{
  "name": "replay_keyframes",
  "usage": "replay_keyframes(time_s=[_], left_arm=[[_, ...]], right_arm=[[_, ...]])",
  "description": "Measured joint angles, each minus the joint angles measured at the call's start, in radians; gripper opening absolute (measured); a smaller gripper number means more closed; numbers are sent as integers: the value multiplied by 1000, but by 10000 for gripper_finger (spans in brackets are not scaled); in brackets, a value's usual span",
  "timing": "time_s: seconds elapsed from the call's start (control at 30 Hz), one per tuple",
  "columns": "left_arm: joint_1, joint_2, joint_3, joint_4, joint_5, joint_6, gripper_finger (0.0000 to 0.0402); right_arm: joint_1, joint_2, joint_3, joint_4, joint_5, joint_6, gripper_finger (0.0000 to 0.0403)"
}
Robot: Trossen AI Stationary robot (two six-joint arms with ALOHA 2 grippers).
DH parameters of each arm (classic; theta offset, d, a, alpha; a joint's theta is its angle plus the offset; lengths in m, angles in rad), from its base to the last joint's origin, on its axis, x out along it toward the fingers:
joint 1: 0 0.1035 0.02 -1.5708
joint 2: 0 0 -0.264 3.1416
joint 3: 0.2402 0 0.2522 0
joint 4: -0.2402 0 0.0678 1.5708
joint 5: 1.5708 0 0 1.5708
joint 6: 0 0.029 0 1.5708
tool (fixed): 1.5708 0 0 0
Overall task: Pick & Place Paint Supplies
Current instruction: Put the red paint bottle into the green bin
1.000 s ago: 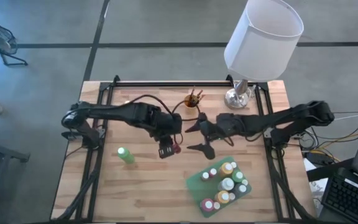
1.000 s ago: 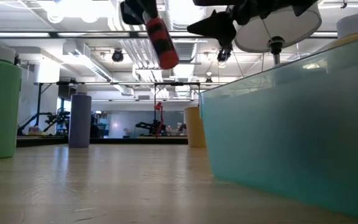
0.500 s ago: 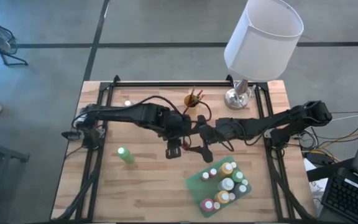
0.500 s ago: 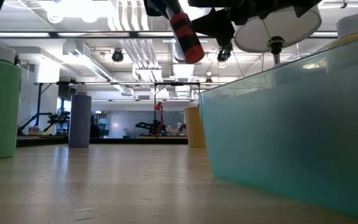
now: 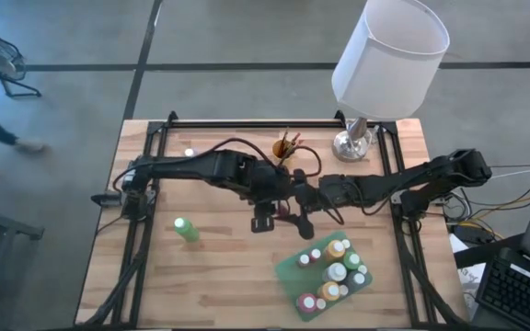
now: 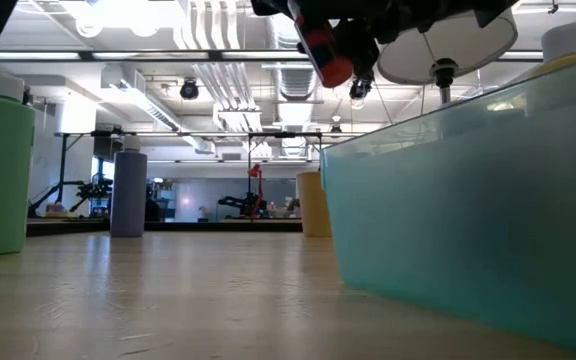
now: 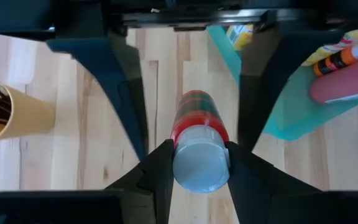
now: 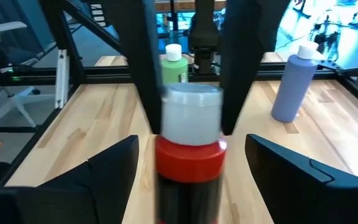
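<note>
No brand or writing can be read on any bottle; the labels are blurred or too small.

Nearest in the high view: teal tray (image 5: 288, 268) at the table's near right part, packed with upright white-capped paint bottles (image 5: 336, 272) in green, yellow, orange and pink. A lone green bottle (image 5: 186, 229) stands on the wooden table (image 5: 219, 276) to the left, well apart from the tray.

Mid-table, raised above the surface: both arms meet. Left pincer (image 5: 267, 210) is closed on a red paint bottle (image 5: 282, 211). In the left wrist view its two fingers (image 7: 156, 171) press either side of the bottle's pale cap end (image 7: 196, 167), with the red banded body pointing away over the boards. Right pincer (image 5: 302, 204) faces it from the other side, spread wide. In the right wrist view its dark fingers (image 8: 110, 168) stand on either side of the red bottle (image 8: 188, 163) with clear gaps, not touching. In the low view the red bottle (image 6: 325, 55) hangs tilted, high above the table, among dark arm parts.

Farther back: yellow cup of dark-handled brushes (image 5: 286, 147), just behind the pincers. A lavender bottle (image 8: 289, 84) stands beyond. White-shaded lamp (image 5: 389, 55) on a silver base at the far right edge. A small white cap or bottle (image 5: 189, 153) at far left; cannot tell which.
</note>
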Motion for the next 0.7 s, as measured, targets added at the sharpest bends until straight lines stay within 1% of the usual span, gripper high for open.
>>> replay_keyframes(time_s=[0.17,0.27,0.43,0.7], left_arm=[[0,-5,2,3,0,17,128],[0,-5,1,5,-4,35,128],[0,-5,0,25,-5,65,128],[1,-5,0,42,-11,79,128]], right_arm=[[-1,0,0,5,31,-3,298],[-3,0,-1,8,34,-3,290],[-2,0,-1,10,34,-3,256],[-2,0,-1,10,31,-10,182]])
